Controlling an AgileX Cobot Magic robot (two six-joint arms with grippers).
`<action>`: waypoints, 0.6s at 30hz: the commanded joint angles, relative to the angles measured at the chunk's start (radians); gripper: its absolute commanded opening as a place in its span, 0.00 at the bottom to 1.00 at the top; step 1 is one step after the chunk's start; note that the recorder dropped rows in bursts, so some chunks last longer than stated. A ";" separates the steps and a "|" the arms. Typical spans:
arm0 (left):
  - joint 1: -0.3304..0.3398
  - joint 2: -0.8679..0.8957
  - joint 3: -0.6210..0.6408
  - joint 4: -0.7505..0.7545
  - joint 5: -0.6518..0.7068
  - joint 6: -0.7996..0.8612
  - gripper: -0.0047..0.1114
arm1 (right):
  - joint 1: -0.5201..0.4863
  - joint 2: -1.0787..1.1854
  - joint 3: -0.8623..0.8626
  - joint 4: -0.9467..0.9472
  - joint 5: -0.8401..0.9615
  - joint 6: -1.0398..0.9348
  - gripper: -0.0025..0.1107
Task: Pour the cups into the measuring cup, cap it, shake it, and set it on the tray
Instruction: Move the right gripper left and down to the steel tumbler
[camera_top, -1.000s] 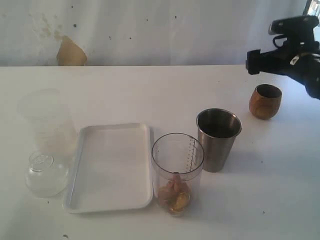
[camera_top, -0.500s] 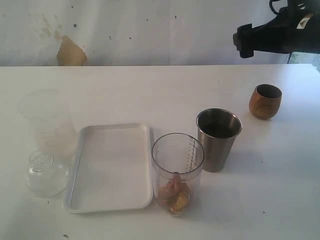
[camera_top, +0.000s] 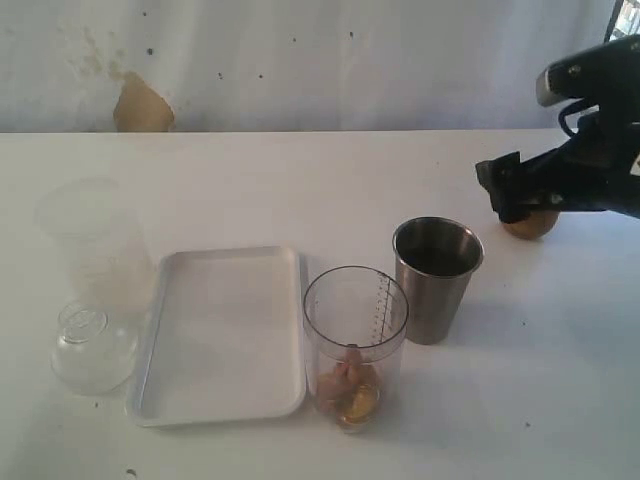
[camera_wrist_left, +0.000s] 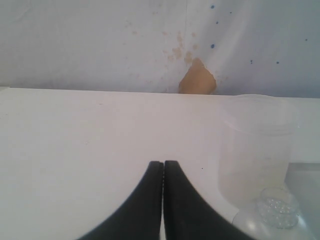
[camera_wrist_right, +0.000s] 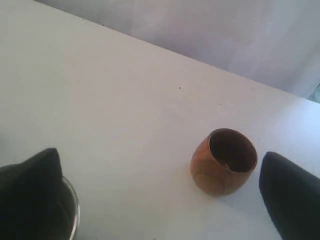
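Exterior view, white table (camera_top: 300, 180), contents as follows.

- Tray (camera_top: 220, 335): white, lying flat near the front edge, left of centre, nothing on it.
- Measuring cup (camera_top: 355, 345): clear, upright, just beside the tray's right rim, graduation marks facing right. A small heap of brownish-yellow bits (camera_top: 350, 392) sits at its bottom, possibly food, too blurred to name.
- Steel tumbler (camera_top: 436, 280): upright, just beside the measuring cup, behind and to its right. It stands between the measuring cup and the wooden cup.
- Wooden cup (camera_top: 530, 228): far right of the table, largely hidden behind the right arm here. The right wrist view shows it upright with its mouth open to the camera.
- Frosted container (camera_top: 90, 245): upright, left of the tray.
- Clear domed lid (camera_top: 90, 345): in front of the frosted container, against the tray's left rim.
- Tan patch (camera_top: 140, 105): on the back wall.
- Right gripper (camera_wrist_right: 159, 156): jaws spread wide, holding nothing. It hangs above the table with the wooden cup standing beyond and below, seen between its fingers, nearer one of them and touching neither. The tumbler's rim shows beside the other finger.
- Left gripper (camera_wrist_left: 163, 172): fingers pressed together, empty, over bare table, with the frosted container off to one side.
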 joint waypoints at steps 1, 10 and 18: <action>-0.003 -0.005 0.005 0.000 -0.008 -0.003 0.05 | 0.052 -0.082 0.042 0.000 -0.031 0.038 0.95; -0.003 -0.005 0.005 0.000 -0.008 -0.003 0.05 | 0.212 -0.166 0.141 0.000 0.000 0.039 0.95; -0.003 -0.005 0.005 0.000 -0.008 -0.003 0.05 | 0.223 -0.164 0.201 0.000 -0.058 0.083 0.95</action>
